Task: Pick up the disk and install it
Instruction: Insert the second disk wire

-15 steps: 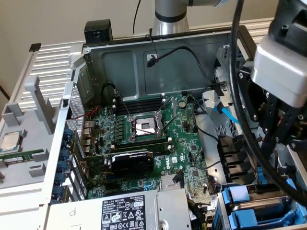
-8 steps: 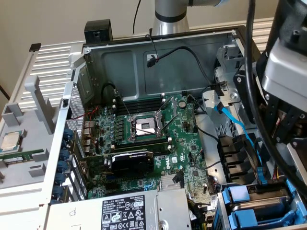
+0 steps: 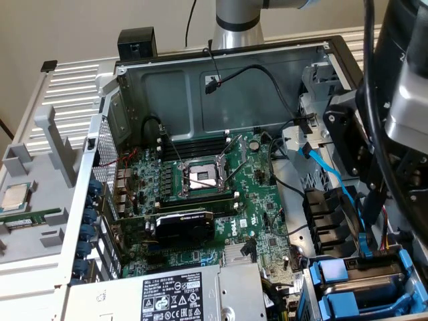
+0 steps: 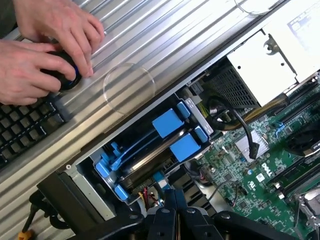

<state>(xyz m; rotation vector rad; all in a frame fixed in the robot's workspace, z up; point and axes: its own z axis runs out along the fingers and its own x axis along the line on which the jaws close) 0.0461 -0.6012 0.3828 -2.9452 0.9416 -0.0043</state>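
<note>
**Disk standing in the drive cage, fingers empty above it**

Showing the disk (image 4: pixel 148 159) sitting low in the drive cage (image 4: pixel 82 182) at the corner of the open case, at the exterior view's lower right (image 3: pixel 366 270). Hanging just over the cage: the gripper (image 4: pixel 175 192), its fingers (image 4: pixel 166 210) pressed together and grasping nothing.

Standing on its edge, with the long axis running parallel to the case's outer wall; pointing the blue pull tabs (image 4: pixel 167 122) toward the power supply (image 4: pixel 262 67) and motherboard (image 4: pixel 240 175). Exposing little more than a metal edge between the rails of the blue carrier (image 4: pixel 107 167).

Judging handling: likely behaving as a dense, rigid metal block, heavy for its outline, smooth on its faces and intolerant of knocks. Suggesting a hold on the plastic carrier's rails or tabs, or across the two long sides, and avoiding the flat faces. Noting blue cables (image 3: pixel 348 200) trailing close to the cage, liable to snag.

Also appearing beside the case: a person's hands (image 4: pixel 45 47) resting on a dark round knob next to a keyboard (image 4: pixel 27 125) on the ribbed worktop (image 4: pixel 150 45).
</note>
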